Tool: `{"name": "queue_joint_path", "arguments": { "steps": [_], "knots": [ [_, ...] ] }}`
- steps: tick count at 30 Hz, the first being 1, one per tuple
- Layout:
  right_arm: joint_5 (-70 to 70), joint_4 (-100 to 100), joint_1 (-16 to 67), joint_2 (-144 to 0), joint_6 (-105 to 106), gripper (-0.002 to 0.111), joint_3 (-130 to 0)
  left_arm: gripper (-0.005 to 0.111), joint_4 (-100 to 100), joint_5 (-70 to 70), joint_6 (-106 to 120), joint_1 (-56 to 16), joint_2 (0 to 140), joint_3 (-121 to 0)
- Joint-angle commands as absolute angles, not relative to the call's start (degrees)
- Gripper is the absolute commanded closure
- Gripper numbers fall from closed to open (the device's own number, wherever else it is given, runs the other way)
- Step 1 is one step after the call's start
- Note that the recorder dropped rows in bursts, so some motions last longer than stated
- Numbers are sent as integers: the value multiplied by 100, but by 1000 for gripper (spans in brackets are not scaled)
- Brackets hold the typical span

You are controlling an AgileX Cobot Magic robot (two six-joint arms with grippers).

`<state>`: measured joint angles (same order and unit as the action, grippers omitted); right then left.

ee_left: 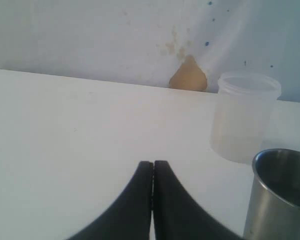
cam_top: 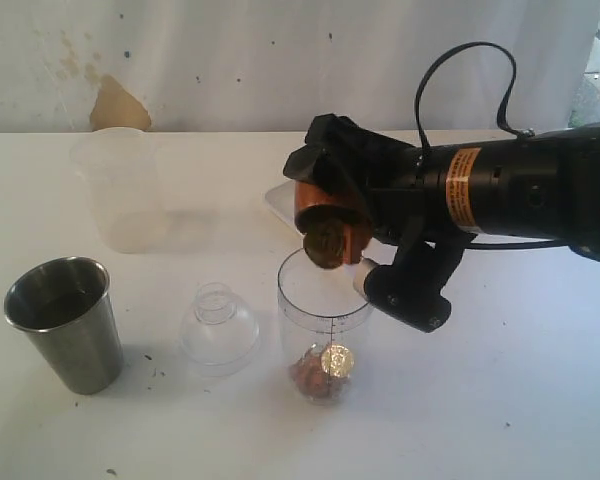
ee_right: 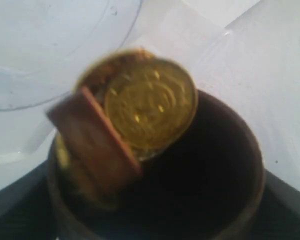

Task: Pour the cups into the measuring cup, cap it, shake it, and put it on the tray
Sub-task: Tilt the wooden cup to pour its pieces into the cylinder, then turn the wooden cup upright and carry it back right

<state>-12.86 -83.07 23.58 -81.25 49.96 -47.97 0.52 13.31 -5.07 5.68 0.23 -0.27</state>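
My right gripper [cam_top: 342, 210] is shut on the brown wooden cup [cam_top: 315, 200], tipped mouth-down over the clear measuring cup [cam_top: 325, 320]. A gold coin [cam_top: 327, 243] and a brown piece [ee_right: 95, 145] are sliding out at the wooden cup's rim [ee_right: 240, 165]. More gold and brown pieces [cam_top: 323, 372] lie in the measuring cup's bottom. The steel tumbler [cam_top: 68, 322] stands upright at the front left, the frosted plastic cup [cam_top: 120, 188] behind it. My left gripper [ee_left: 153, 165] is shut on nothing, low over the table, short of the tumbler [ee_left: 280, 195] and the frosted cup [ee_left: 245, 117]. Only a corner of the white tray [cam_top: 278, 205] shows behind my right gripper.
A clear domed cap [cam_top: 218, 325] sits on the table between the tumbler and the measuring cup. My right arm [cam_top: 520, 190] reaches in from the right, above the table. A pale wall with a tan patch [cam_top: 118, 105] closes off the back edge.
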Motion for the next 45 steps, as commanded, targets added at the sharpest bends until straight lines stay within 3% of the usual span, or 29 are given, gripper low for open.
{"name": "queue_joint_path", "arguments": {
  "steps": [1,17,26,30,35,45],
  "knots": [
    [-1222,-8248,2392,-8072,5130,108,-4795,106,45,1342,-506,534,0,0],
    [-1314,-8152,2392,-8072,4857,108,-4795,106,45,1342,-506,534,0,0],
    [-885,-7325,2269,-8158,1390,108,-5284,106,45,1342,-506,534,0,0],
    [-914,-6476,1569,-8346,-943,108,-5560,106,45,1342,-506,534,0,0],
    [-1918,-6136,12,-9100,-3771,108,-5549,106,45,1342,-506,534,0,0],
    [-2950,-5607,-1285,-10658,-3628,108,-5538,106,45,1342,-506,534,0,0]
  ]
}}
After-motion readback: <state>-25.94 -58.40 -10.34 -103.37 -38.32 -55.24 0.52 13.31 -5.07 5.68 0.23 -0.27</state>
